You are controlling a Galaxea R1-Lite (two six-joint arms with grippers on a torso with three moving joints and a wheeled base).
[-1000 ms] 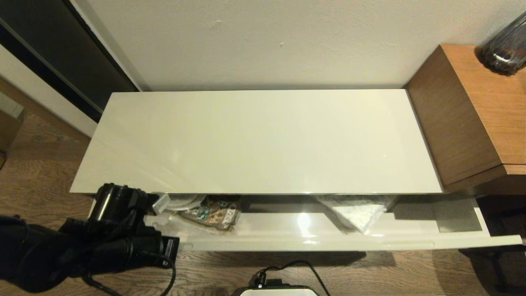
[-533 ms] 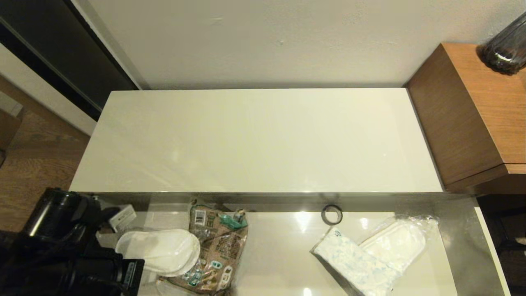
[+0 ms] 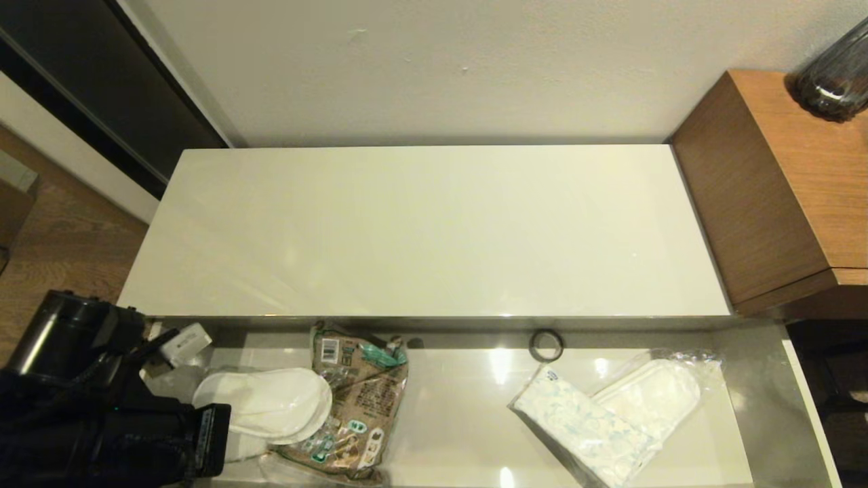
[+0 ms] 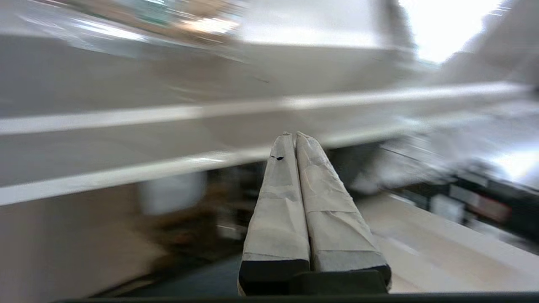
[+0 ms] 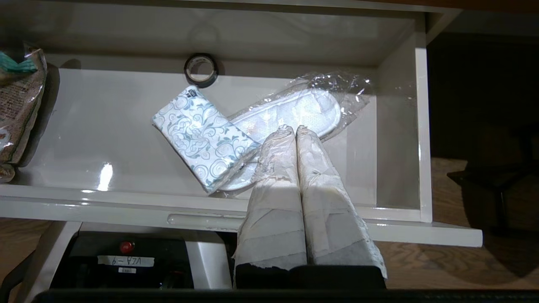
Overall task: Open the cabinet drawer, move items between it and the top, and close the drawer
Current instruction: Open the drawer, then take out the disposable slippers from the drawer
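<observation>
The cabinet drawer (image 3: 461, 407) stands pulled far out under the cream top (image 3: 434, 230), which is bare. On the drawer's right side a white tissue pack (image 3: 583, 430) with blue print lies partly over slippers (image 3: 654, 396) wrapped in clear plastic. My left arm (image 3: 102, 407) is at the drawer's left end. Its gripper (image 4: 293, 135) is shut and empty in the left wrist view. My right gripper (image 5: 293, 128) is shut and empty, hanging above the drawer front (image 5: 202, 219) near the tissue pack (image 5: 202, 141) and slippers (image 5: 303, 109). It is out of the head view.
In the drawer's left part lie another white slipper (image 3: 268, 407) and a brown printed packet (image 3: 356, 400). A small dark ring (image 3: 546, 344) sits at the back wall. A brown wood desk (image 3: 780, 183) with a dark vase (image 3: 834, 74) stands to the right.
The drawer has slid from a narrow gap to wide open, uncovering its contents. My left arm has risen.
</observation>
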